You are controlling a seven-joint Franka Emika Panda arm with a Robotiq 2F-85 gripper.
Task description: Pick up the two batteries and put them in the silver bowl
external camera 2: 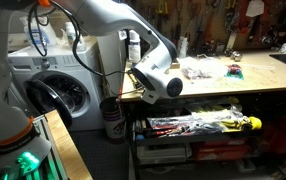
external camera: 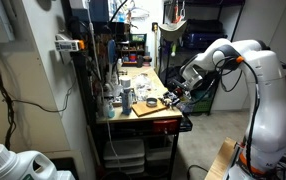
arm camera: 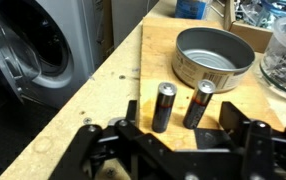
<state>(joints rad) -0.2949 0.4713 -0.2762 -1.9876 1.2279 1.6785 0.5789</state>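
The first pick is still to be made: the gripper (arm camera: 168, 150) is held spread, empty, before two upright batteries (arm camera: 163, 107) set beside the silver bowl (arm camera: 213, 58) near the worktop (arm camera: 83, 90) edge. Next, one battery must be straddled.

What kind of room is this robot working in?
Probably a home garage or basement workshop: a front-loading washing machine stands beside a wooden workbench, with tools stored underneath it.

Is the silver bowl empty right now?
Empty: in the wrist view the silver bowl has a bare interior; both batteries are outside it, on the wooden board.
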